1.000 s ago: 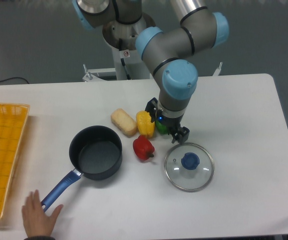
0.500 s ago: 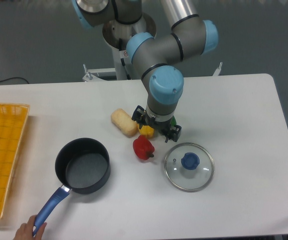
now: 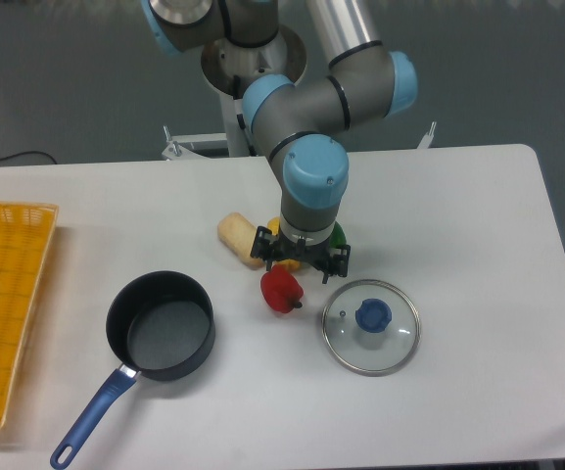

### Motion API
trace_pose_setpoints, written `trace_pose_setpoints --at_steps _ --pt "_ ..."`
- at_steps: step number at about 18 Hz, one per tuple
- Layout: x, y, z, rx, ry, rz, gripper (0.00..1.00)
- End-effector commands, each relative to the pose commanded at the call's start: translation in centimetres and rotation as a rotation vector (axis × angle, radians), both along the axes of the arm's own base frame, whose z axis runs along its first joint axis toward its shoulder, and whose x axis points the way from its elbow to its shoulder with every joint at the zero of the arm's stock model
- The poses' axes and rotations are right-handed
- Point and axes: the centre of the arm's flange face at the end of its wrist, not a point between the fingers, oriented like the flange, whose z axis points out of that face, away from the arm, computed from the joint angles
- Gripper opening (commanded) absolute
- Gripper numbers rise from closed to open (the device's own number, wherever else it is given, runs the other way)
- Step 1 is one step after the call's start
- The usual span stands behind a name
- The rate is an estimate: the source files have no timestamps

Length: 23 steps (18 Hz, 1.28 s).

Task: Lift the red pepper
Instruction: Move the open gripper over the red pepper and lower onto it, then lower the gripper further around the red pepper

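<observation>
1. Camera view: the red pepper (image 3: 281,290) lies on the white counter (image 3: 458,215) near its middle, dark stem pointing toward 4 o'clock.
2. The claw (image 3: 299,262) hangs at the end of the grey and blue arm (image 3: 306,176), just at 1 o'clock from the red pepper. Its dark fingers (image 3: 261,247) spread out to either side, with nothing between them, so it reads as released.
3. The claw's lower edge overlaps the top of the red pepper from this angle; whether they touch cannot be told.
4. The yellow pepper (image 3: 284,262) shows only as a sliver under the claw, and the green pepper (image 3: 336,236) peeks out at 3 o'clock of the wrist.
5. A pale bread roll (image 3: 238,239) lies at 10 o'clock from the red pepper, near it.
6. A glass lid (image 3: 371,325) with a blue knob lies flat at 4 o'clock from the red pepper, close by.
7. A dark saucepan (image 3: 161,324) with a blue handle stands at 8 o'clock, well apart.
8. A yellow basket (image 3: 8,313) lies at the counter's 9 o'clock edge.
</observation>
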Motion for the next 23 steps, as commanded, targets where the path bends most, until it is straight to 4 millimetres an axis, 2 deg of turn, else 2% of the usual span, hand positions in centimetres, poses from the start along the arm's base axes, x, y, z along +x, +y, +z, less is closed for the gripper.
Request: trace_pose_setpoints --at_steps 9,16,23 --pt "0.6 0.7 -2.5 -0.007 0.016 0.029 1.00" --pt "2.8 2.0 -4.9 -0.081 0.025 0.048 1.00" --pt "2.8 1.9 -5.0 -0.093 0.035 0.048 1.00"
